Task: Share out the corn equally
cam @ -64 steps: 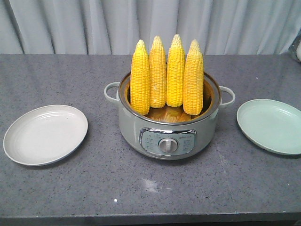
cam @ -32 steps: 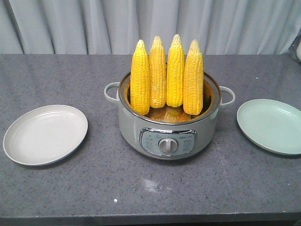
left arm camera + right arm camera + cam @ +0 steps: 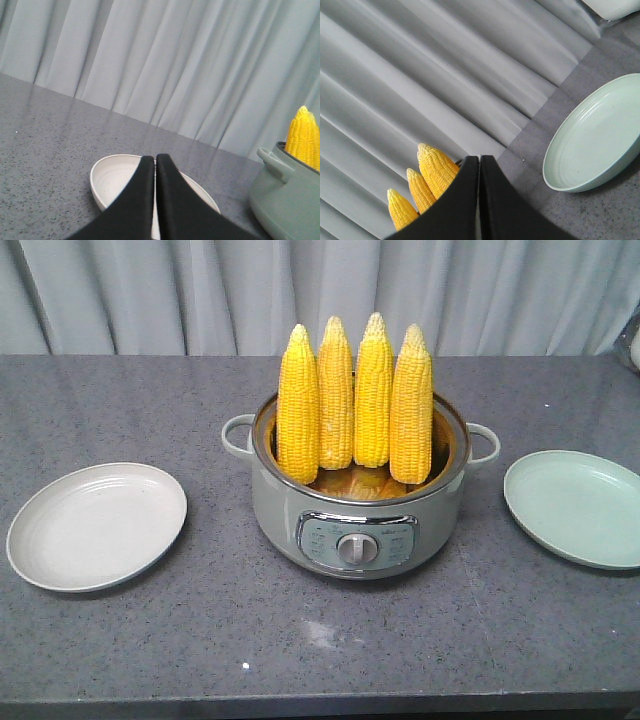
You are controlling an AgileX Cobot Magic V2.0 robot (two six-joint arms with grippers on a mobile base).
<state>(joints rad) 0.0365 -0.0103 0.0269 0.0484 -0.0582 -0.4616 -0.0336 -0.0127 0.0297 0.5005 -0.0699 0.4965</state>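
Several corn cobs (image 3: 355, 400) stand upright, tips up, in a grey-green electric pot (image 3: 358, 510) at the table's middle. A white plate (image 3: 96, 525) lies to its left and a pale green plate (image 3: 578, 506) to its right; both are bare. No gripper shows in the front view. My left gripper (image 3: 155, 159) is shut with nothing in it, short of the white plate (image 3: 112, 175), with the pot (image 3: 287, 205) and a corn tip (image 3: 304, 135) at right. My right gripper (image 3: 479, 159) is shut on nothing, in front of three corn tips (image 3: 436, 167), left of the green plate (image 3: 595, 140).
Grey curtains (image 3: 320, 290) hang behind the speckled grey table (image 3: 320, 640). The pot has side handles (image 3: 236, 435) and a front control dial (image 3: 357, 548). A white object (image 3: 612, 6) sits at the table's far right corner.
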